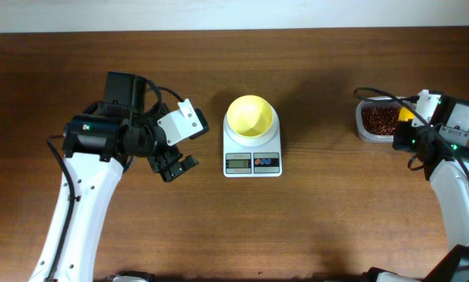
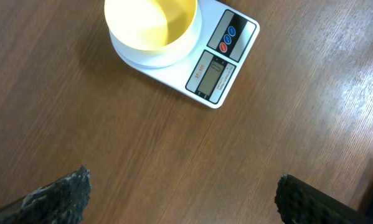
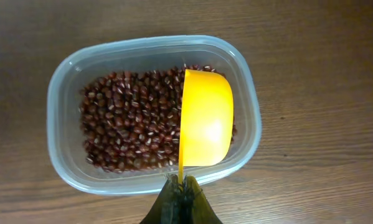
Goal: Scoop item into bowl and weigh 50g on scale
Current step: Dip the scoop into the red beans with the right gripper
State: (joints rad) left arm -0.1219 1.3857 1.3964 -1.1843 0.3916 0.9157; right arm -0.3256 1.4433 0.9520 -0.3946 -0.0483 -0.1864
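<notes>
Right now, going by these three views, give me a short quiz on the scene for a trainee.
1. True or false: the bowl sits on the scale.
2. What does the right gripper hold? A) scoop B) bowl C) nothing
3. Fill in: the beans lie in the clear ____.
Key: 1 true; 2 A; 3 tub.
</notes>
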